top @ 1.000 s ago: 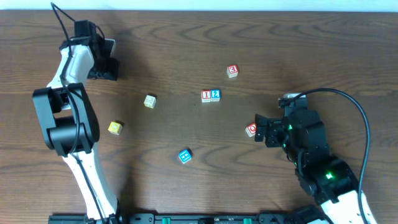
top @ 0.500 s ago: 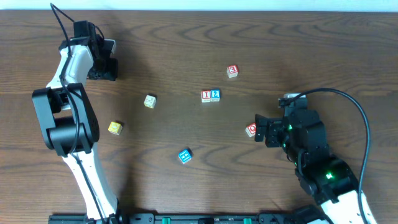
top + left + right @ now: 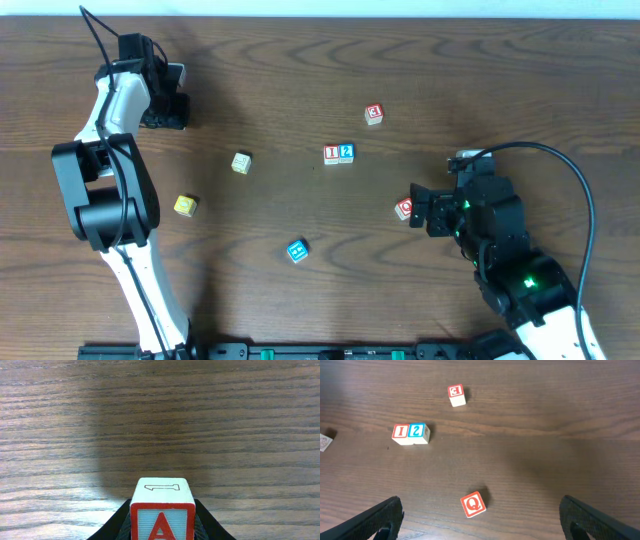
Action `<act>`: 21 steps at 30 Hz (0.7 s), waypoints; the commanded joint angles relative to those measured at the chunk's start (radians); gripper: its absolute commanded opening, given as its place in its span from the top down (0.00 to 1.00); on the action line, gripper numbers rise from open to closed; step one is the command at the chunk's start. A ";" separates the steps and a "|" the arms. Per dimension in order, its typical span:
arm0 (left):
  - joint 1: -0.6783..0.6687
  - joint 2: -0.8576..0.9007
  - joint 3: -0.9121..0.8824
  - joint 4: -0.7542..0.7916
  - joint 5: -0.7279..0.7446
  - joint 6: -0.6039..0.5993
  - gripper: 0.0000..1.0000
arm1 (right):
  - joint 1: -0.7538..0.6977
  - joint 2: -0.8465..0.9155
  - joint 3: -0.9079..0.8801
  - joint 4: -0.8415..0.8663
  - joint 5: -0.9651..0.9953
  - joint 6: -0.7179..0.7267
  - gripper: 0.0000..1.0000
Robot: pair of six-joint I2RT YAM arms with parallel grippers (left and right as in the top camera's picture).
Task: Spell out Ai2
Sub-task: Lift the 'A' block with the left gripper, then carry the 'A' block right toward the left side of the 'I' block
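Note:
In the left wrist view the red-edged "A" cube (image 3: 162, 519) sits between the black fingers of my left gripper (image 3: 162, 527), which press against both its sides. Seen from overhead, that gripper (image 3: 166, 108) is at the far left of the table and hides the cube. The red "I" cube (image 3: 331, 154) and the blue "2" cube (image 3: 346, 153) stand side by side touching near the table's middle, and show again as the "I" cube (image 3: 400, 432) and the "2" cube (image 3: 418, 431). My right gripper (image 3: 420, 210) stands wide open at the right, with nothing held.
A red "Q" cube (image 3: 472, 504) lies on the table below the right gripper's spread fingers, touching neither. A red cube (image 3: 374, 114) sits further back. A blue cube (image 3: 297, 250), a yellow cube (image 3: 185, 205) and a pale cube (image 3: 241, 162) lie scattered to the left.

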 commanded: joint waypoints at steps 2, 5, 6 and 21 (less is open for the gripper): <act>-0.004 -0.003 0.002 -0.008 0.056 -0.047 0.80 | -0.007 -0.002 -0.005 -0.002 0.000 0.013 0.01; -0.008 -0.007 0.014 -0.017 0.074 -0.069 0.94 | -0.007 -0.002 -0.005 -0.002 0.000 0.013 0.01; -0.011 -0.009 0.019 -0.023 0.073 -0.072 0.94 | -0.007 -0.002 -0.005 -0.002 0.000 0.013 0.01; -0.194 -0.127 0.080 -0.036 -0.073 -0.101 0.94 | -0.007 -0.002 -0.005 -0.002 0.000 0.013 0.01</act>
